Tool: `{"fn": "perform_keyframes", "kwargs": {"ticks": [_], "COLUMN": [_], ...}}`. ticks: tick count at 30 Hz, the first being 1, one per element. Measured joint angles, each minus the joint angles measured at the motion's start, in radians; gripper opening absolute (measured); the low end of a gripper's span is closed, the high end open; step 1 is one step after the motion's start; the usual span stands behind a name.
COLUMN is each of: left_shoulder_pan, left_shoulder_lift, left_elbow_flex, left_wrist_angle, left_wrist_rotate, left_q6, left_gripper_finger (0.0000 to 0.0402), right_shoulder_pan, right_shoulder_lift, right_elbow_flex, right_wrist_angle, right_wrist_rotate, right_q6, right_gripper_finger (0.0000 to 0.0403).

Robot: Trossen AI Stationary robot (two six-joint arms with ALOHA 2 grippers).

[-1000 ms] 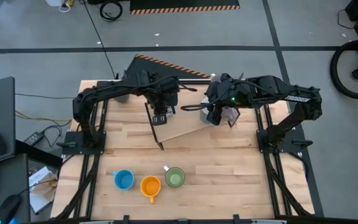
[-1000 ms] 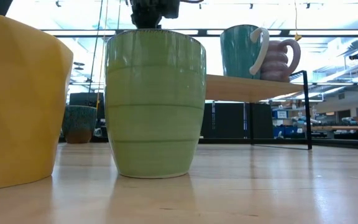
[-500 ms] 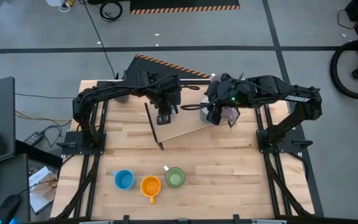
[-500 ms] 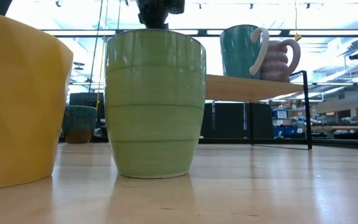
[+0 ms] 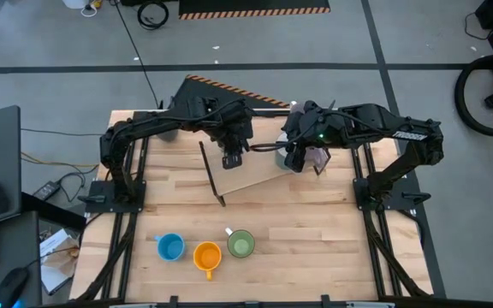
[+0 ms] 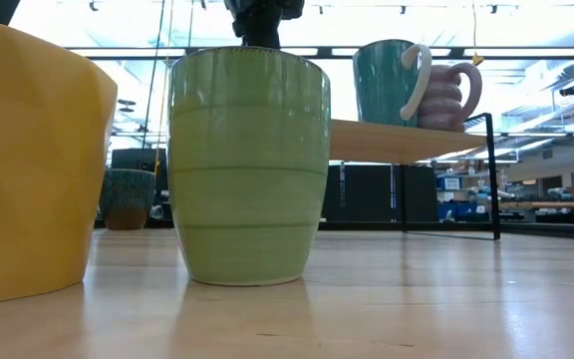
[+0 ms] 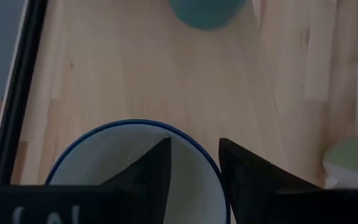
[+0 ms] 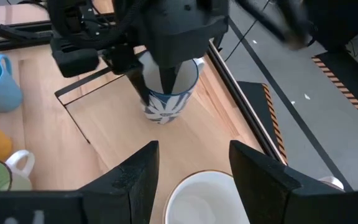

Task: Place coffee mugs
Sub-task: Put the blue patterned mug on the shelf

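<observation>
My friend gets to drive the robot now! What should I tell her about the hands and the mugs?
Left gripper: open, fingers straddling the rim of the blue-patterned white mug standing on the raised shelf; it looks just released.
Right gripper: open, over a teal mug on the shelf, not gripping it.
Also on the shelf: a lilac mug.
Left to place: blue mug, orange mug and green mug, at the table's front.

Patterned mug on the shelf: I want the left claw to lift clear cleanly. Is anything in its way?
Nothing visible blocks it. The left claw straddles the patterned mug rim, one finger inside, fingers apart. The right claw hovers nearby over the teal mug.
</observation>
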Motion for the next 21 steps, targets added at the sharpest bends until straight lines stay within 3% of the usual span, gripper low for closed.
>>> {"fn": "perform_keyframes", "kwargs": {"ticks": [6,21], "left_shoulder_pan": [0.0,0.011], "left_shoulder_lift": [0.0,0.038], "left_elbow_flex": [0.0,0.001], "left_wrist_angle": [0.05,0.208], "left_wrist_rotate": [-0.018,-0.016], "left_q6": [-0.045,0.032], "left_gripper_finger": [0.0141,0.0141], "right_shoulder_pan": [0.0,0.007], "right_shoulder_lift": [0.0,0.0], "right_elbow_flex": [0.0,0.0], "right_wrist_angle": [0.018,0.017], "right_wrist_rotate": [-0.003,-0.002], "right_q6": [0.017,0.032], "right_gripper_finger": [0.0201,0.0201]}}
